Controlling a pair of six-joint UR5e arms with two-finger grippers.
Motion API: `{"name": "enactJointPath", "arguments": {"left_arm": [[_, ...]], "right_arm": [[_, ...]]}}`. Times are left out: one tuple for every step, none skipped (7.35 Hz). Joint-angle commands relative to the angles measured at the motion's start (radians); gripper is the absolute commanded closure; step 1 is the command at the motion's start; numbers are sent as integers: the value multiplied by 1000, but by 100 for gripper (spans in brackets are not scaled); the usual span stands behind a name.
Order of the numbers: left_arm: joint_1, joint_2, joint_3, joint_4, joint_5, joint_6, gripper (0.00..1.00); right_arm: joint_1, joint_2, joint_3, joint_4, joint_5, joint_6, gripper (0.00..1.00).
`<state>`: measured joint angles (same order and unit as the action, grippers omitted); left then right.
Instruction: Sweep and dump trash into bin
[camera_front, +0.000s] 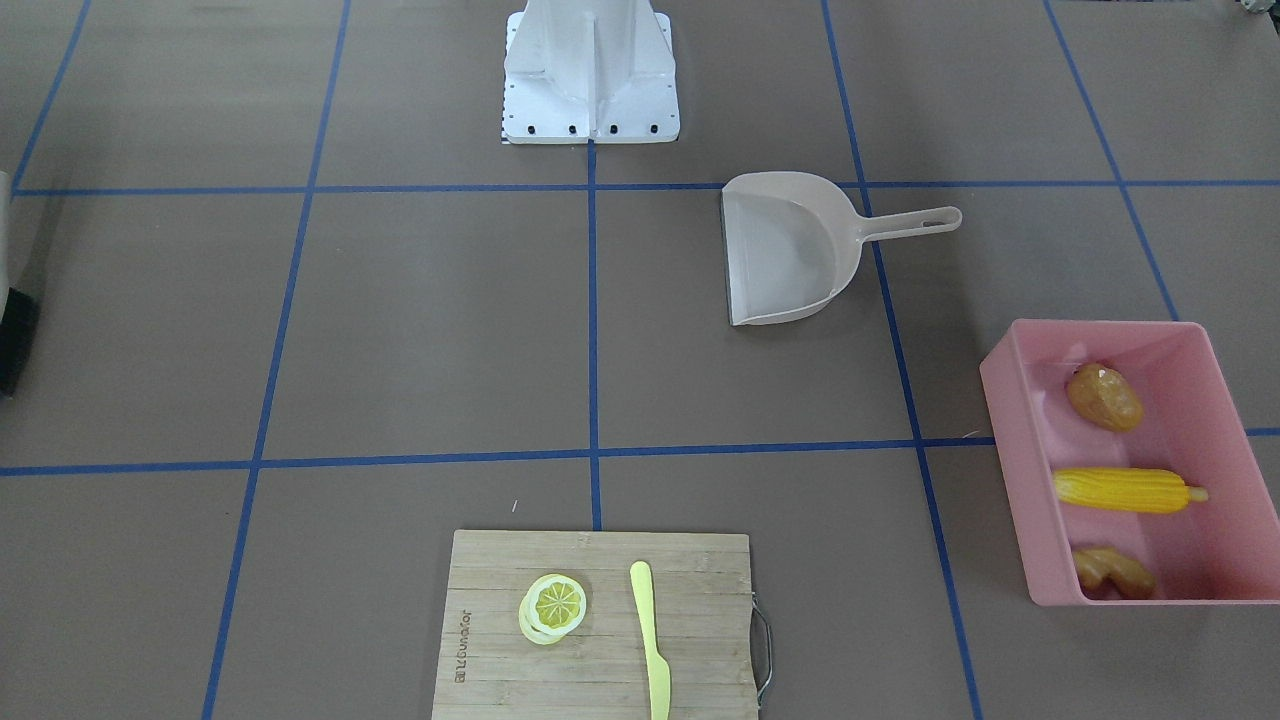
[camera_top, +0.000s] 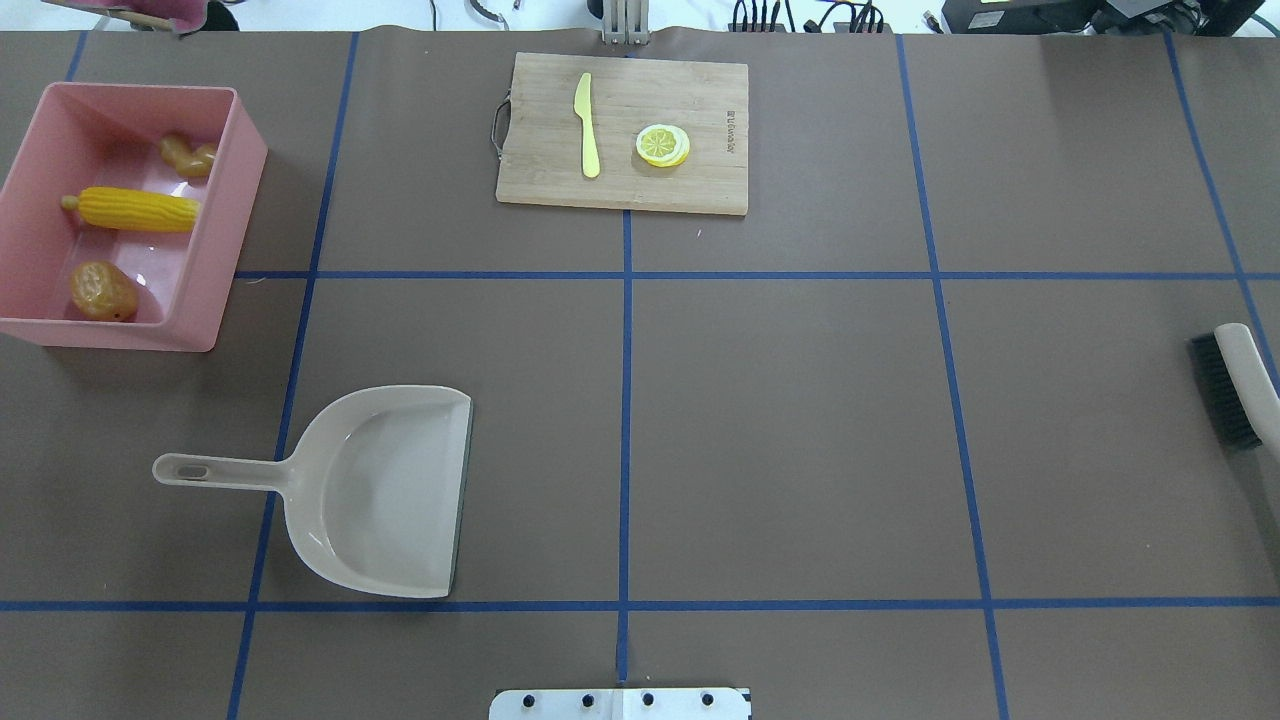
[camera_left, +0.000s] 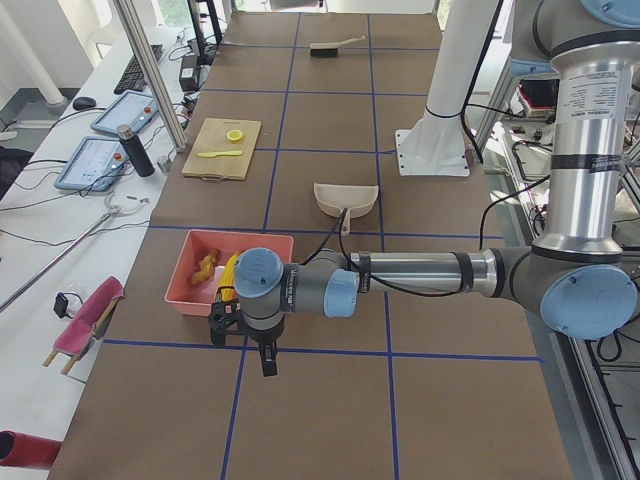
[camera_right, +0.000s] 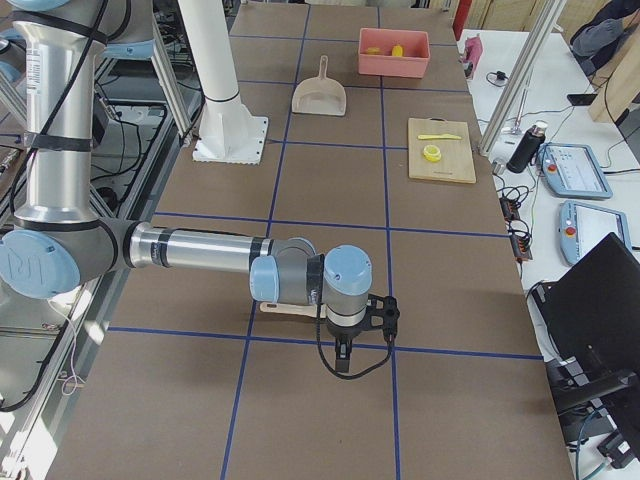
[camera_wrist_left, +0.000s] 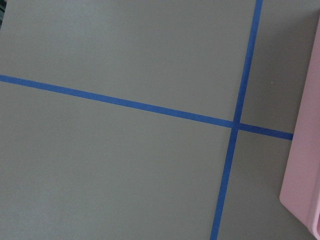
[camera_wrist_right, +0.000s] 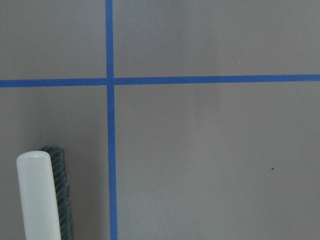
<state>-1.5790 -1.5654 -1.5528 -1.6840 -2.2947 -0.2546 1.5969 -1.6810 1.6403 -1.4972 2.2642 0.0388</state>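
The pink bin (camera_top: 215, 230) stands at the table's left end in the overhead view and shows in the front view (camera_front: 1010, 440). In it lie the yellow corn cob (camera_top: 135, 210), the brown potato (camera_top: 103, 291) and the tan ginger root (camera_top: 188, 155). The beige dustpan (camera_top: 380, 490) lies empty on the table, apart from the bin. My left gripper (camera_left: 245, 335) hangs over the table just beside the bin; I cannot tell if it is open or shut. My right gripper (camera_right: 345, 345) hangs at the other end, near the brush (camera_top: 1240, 385); I cannot tell its state either.
A wooden cutting board (camera_top: 620, 135) with a lemon slice (camera_top: 662, 145) and a yellow knife (camera_top: 587, 125) lies at the far middle edge. The robot's white base (camera_front: 590, 75) stands at the near middle. The bin's corner (camera_wrist_left: 305, 165) shows in the left wrist view.
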Motion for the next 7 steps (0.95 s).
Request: {"name": "enactJointPath", "arguments": {"left_arm": [[4,-2,-6,-5,-6,0,2],[10,-2,-6,-8,-6,0,2],[11,-2,-6,-8,-6,0,2],[14,-2,-6,-8,-6,0,2],[16,-2,-7,-8,-6,0,2],[16,-2,-10,-8,-6,0,2],[14,-2,-12,-8,-6,0,2]], "right_arm": [[0,0,0,0,0,1,0],[0,0,0,0,0,1,0],[0,0,-2,0,0,1,0],[0,1,1,0,0,-5,0],[0,1,4,0,3,-11,0],[0,4,6,2,6,-13,0],[0,4,13,0,8,-13,0]]}}
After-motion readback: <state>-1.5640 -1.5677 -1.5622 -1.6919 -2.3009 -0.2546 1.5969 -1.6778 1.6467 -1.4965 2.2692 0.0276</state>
